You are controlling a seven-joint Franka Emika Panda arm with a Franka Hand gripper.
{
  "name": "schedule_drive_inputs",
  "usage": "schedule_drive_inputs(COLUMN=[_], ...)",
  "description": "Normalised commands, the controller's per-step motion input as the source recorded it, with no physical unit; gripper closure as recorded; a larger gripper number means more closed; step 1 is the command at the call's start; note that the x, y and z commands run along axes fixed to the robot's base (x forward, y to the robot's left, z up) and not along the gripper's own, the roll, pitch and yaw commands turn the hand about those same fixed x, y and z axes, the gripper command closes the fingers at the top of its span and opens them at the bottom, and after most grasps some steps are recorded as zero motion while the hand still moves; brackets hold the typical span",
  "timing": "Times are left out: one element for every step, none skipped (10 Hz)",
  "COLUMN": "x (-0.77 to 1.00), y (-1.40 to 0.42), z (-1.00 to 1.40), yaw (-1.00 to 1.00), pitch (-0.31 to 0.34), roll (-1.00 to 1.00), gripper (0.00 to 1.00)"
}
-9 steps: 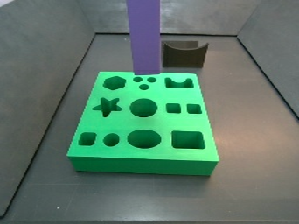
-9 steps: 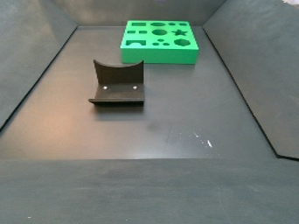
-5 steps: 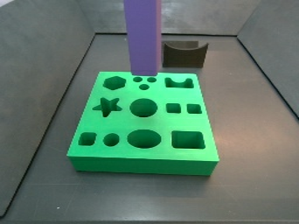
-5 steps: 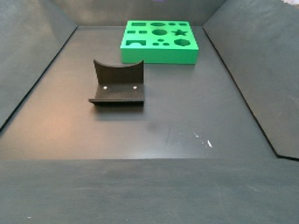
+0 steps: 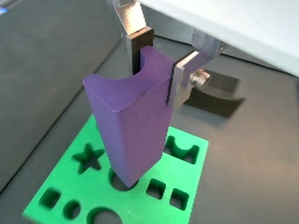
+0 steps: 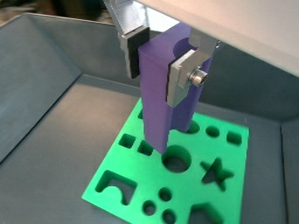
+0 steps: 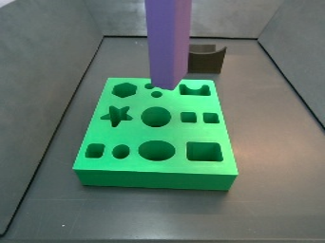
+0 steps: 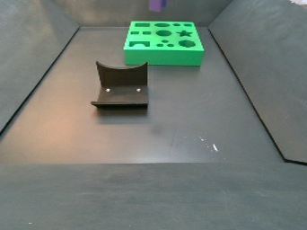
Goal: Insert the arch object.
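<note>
1. Gripper [image 5: 163, 63] clamps the upper part of the arch object [image 5: 132, 122]; silver fingers [image 6: 186, 77] press its opposite faces, seen in both wrist views.
2. Arch object hangs upright above the green board [image 7: 216, 173], lower end over the board's middle, near the large round hole and close to the arch-shaped slot [image 7: 193, 89]. Whether it touches the board: cannot tell.
3. Fixture [image 8: 120, 85] stands on the floor well apart from the board, not involved.
4. Judgement: the step is aligning over the slot. Shift sideways toward the arch-shaped slot, keep the piece vertical, match its cross-section to the cutout's orientation.
5. Descend slowly; an edge catching the board's rim could tilt the piece in the grip.
</note>
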Motion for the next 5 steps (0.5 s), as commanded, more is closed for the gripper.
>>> schedule_drive_inputs(x=[0.3,0.3,0.36,0.38,0.35], y=[0.11,0.11,0.09,0.1,0.1], z=[-0.23,-0.24,-0.21,-0.16,-0.15], yaw=[-0.78,-0.78,-0.77,-0.77,-0.79], pitch=[0.0,0.0,-0.013,-0.031,-0.03], roll=[0.16,0.16,0.16,0.12,0.12], gripper=[1.0,1.0,1.0,1.0,1.0])
